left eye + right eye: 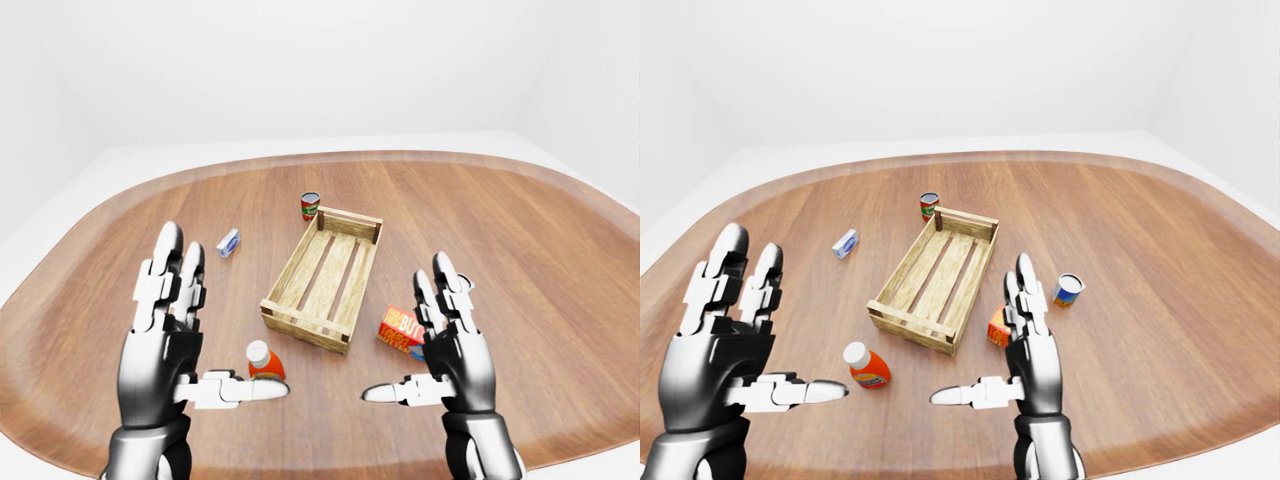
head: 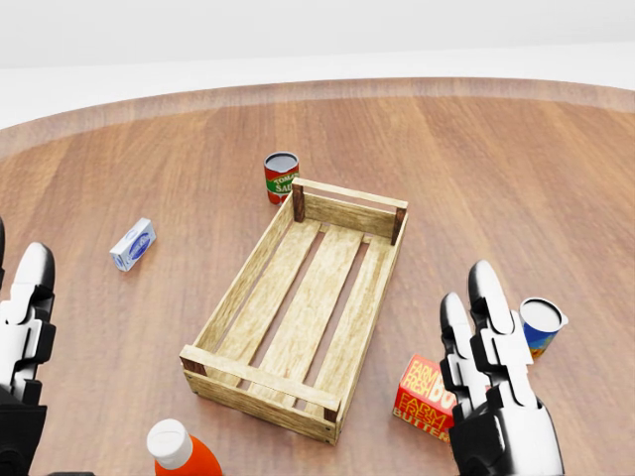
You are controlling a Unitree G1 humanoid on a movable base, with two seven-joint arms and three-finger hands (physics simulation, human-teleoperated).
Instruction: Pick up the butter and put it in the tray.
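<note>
The butter [image 2: 422, 397] is a red and orange box lying on the wooden table, just beyond the lower right corner of the tray [image 2: 234, 288], an empty wooden slatted crate in the middle of the head view. My right hand [image 1: 980, 335] is open with its fingers [image 2: 486, 337] spread upright, right next to the butter and hiding part of its right side; it holds nothing. My left hand [image 1: 215, 320] is open and empty at the lower left, apart from the tray.
A tomato can [image 2: 281, 177] stands at the tray's top end. A small white and blue box [image 2: 132, 244] lies to the tray's left. An orange bottle with a white cap [image 2: 179, 451] is by my left thumb. A blue-and-white can [image 2: 543, 325] stands right of my right hand.
</note>
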